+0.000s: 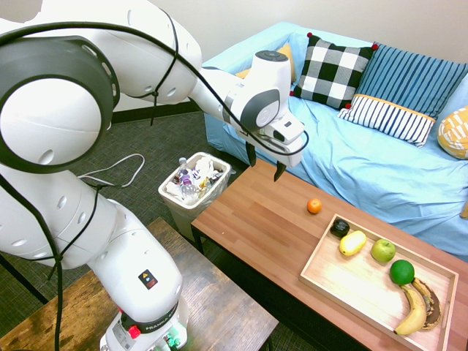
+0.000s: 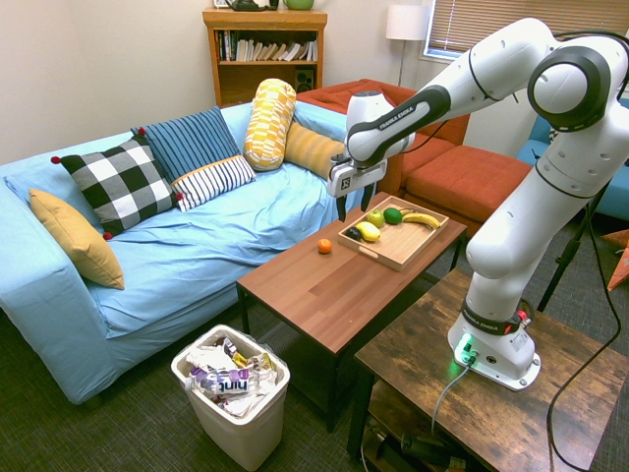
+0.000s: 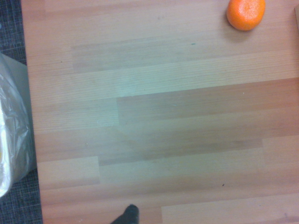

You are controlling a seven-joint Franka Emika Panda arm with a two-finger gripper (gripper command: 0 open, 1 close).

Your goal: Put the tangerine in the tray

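Tangerine (image 1: 314, 206) sitting on reddish-brown table (image 1: 256, 219), near the sofa-side edge, just beside the near corner of tray (image 1: 344, 281) but apart from it, not inside. Also visible in wrist view, at one corner of the frame, over bare wood. Gripper (image 1: 265, 165) hanging above the table's end, well clear of the surface, pointing down, fingers spread wide, nothing held. Offset from the fruit toward the bin end of the table. Tray already carrying lemon (image 1: 352, 243), green apple (image 1: 382, 251), lime (image 1: 401, 272), banana (image 1: 414, 311) and a small dark item (image 1: 339, 227). White waste bin (image 1: 194, 184) on the floor at the table's end, full of wrappers. Blue sofa (image 1: 365, 161) behind with cushions.
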